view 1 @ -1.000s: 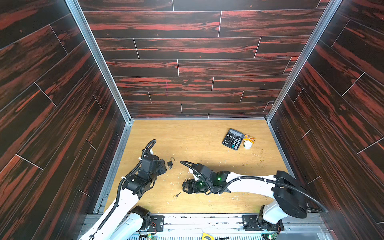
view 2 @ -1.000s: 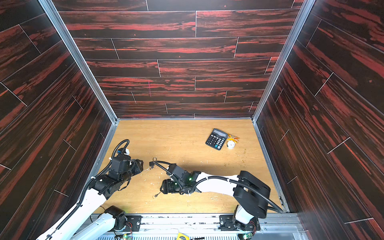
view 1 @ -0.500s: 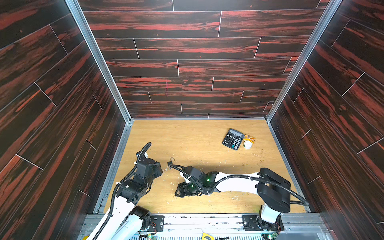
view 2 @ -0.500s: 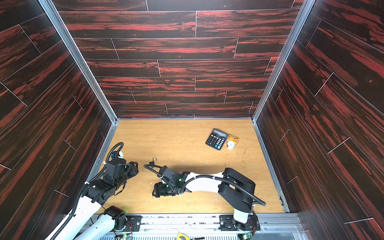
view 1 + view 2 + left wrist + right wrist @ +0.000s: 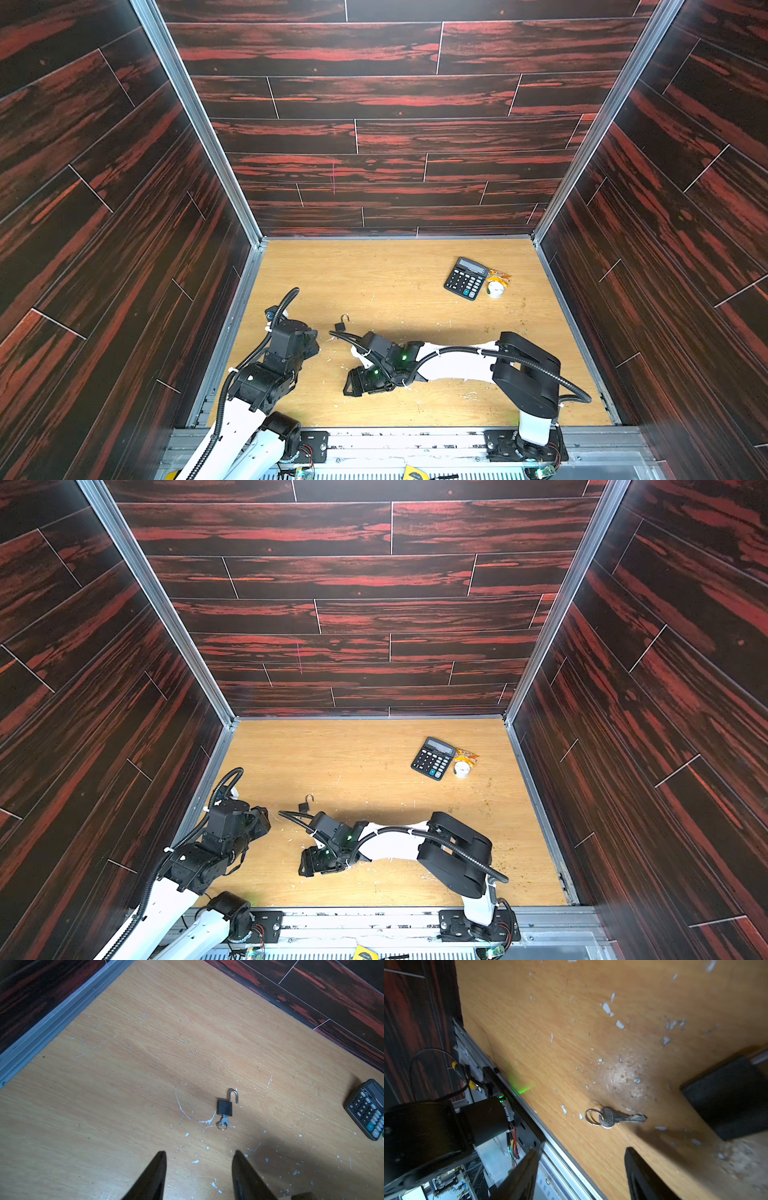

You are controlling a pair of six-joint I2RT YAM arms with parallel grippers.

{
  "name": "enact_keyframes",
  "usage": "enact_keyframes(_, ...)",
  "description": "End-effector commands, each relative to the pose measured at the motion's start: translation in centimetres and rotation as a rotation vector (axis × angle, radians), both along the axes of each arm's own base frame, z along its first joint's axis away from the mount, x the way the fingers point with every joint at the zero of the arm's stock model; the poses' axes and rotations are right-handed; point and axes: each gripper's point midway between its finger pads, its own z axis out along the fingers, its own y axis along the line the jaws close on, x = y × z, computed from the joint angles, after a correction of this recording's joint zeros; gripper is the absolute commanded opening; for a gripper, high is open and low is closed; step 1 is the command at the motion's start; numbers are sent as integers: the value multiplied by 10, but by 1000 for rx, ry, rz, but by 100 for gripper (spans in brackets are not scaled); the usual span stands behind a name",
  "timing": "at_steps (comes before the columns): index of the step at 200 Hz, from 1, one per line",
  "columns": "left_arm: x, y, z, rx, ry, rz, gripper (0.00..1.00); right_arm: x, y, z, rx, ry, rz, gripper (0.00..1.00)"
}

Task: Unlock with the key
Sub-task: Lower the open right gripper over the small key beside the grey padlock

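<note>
Gaping empty, left end effector (image 5: 200, 1152) and right end effector (image 5: 582, 1149) near padlock (image 5: 224, 1107); calculator (image 5: 465, 277) apart

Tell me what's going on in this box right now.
Two robot arms are at a small padlock on the wooden table. Its shackle stands open, and a key sits at its base, apparently in the keyhole. The left gripper hangs open and empty short of it. The right gripper is open too, pointed at a second key lying loose on the table. Nothing is held.
</note>
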Motion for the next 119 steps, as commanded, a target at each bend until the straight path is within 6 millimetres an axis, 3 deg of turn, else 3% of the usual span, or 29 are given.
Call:
enact_keyframes(1, -4, 11, 18, 19, -37, 40, 54, -9, 2, -12, -34, 26, 28, 68)
enact_keyframes(119, -16, 29, 26, 56, -71, 113, 54, 6, 6, -39, -167, -24, 42, 69)
